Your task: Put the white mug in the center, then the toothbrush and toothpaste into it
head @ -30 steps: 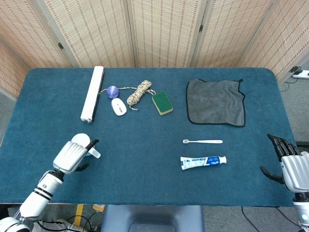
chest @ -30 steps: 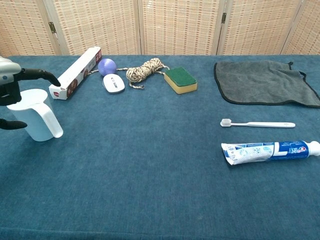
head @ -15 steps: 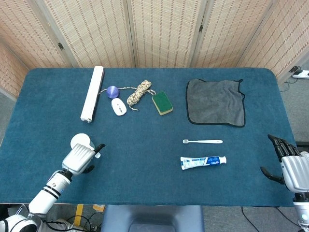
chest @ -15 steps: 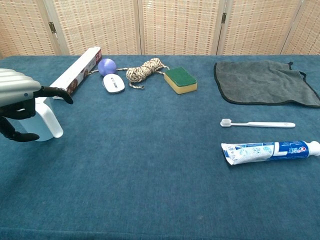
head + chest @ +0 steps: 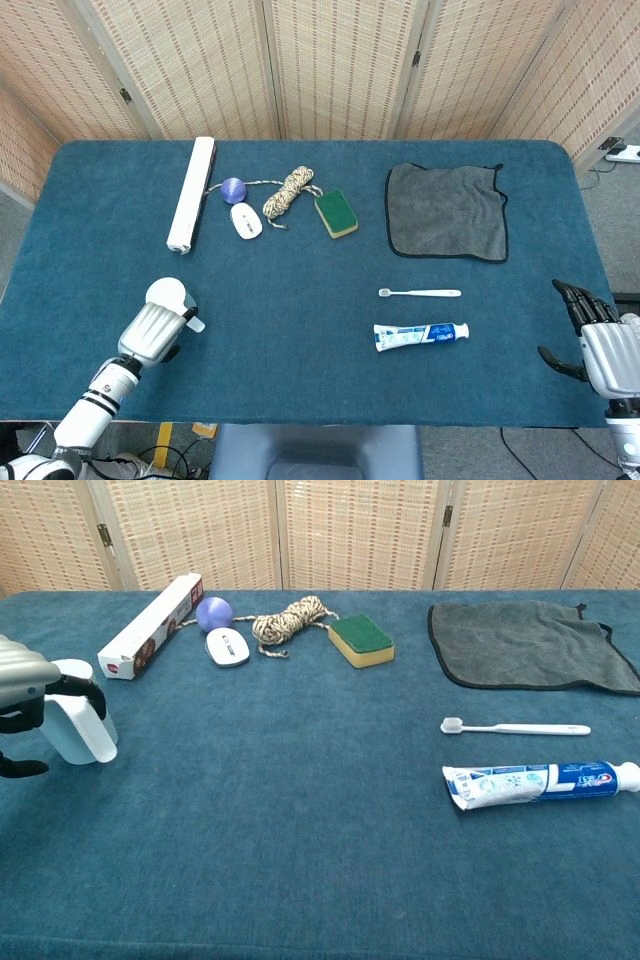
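Left hand (image 5: 22, 695): fingers wrapped round white mug (image 5: 78, 723), near table's (image 5: 300, 330) left front edge; mug upright.
Mug contents: cannot tell.
Centre: open blue cloth.
Toothbrush (image 5: 420, 293): right of centre, flat; toothpaste (image 5: 421, 335) just in front.
Right hand (image 5: 600, 340): front right edge, fingers spread, holding nothing.
Backdrop: woven folding screen (image 5: 330, 60).
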Action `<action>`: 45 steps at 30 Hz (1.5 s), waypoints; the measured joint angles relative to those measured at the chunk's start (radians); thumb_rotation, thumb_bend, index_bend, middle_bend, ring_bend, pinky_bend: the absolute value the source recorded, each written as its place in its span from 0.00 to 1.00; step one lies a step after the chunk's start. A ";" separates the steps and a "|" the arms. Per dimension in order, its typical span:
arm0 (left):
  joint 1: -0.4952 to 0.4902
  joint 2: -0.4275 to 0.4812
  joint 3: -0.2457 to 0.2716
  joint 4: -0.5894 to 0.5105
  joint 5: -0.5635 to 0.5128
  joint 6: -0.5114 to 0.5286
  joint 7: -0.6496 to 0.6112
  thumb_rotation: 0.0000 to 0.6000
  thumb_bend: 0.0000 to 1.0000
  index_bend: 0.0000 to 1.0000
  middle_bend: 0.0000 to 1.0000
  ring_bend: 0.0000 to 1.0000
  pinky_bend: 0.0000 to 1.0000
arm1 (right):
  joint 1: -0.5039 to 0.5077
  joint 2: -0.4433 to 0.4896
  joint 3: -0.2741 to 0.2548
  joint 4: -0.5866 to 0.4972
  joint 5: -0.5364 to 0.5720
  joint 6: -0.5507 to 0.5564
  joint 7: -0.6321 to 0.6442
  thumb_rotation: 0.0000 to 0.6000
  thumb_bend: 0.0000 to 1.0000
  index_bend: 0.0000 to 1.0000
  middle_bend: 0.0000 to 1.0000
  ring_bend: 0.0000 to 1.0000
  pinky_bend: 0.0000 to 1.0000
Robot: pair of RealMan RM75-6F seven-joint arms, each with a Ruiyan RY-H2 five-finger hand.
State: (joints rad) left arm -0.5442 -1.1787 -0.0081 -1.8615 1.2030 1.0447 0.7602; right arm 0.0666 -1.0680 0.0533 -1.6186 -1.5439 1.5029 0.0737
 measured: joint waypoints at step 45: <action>0.102 0.081 0.008 -0.082 0.138 0.165 -0.195 0.10 0.13 0.09 0.95 0.91 1.00 | 0.006 0.014 -0.001 -0.009 -0.053 0.034 0.009 1.00 0.12 0.05 0.13 0.16 0.24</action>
State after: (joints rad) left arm -0.4421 -1.0981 0.0002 -1.9435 1.3409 1.2097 0.5657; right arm 0.0726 -1.0542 0.0519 -1.6281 -1.5966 1.5372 0.0825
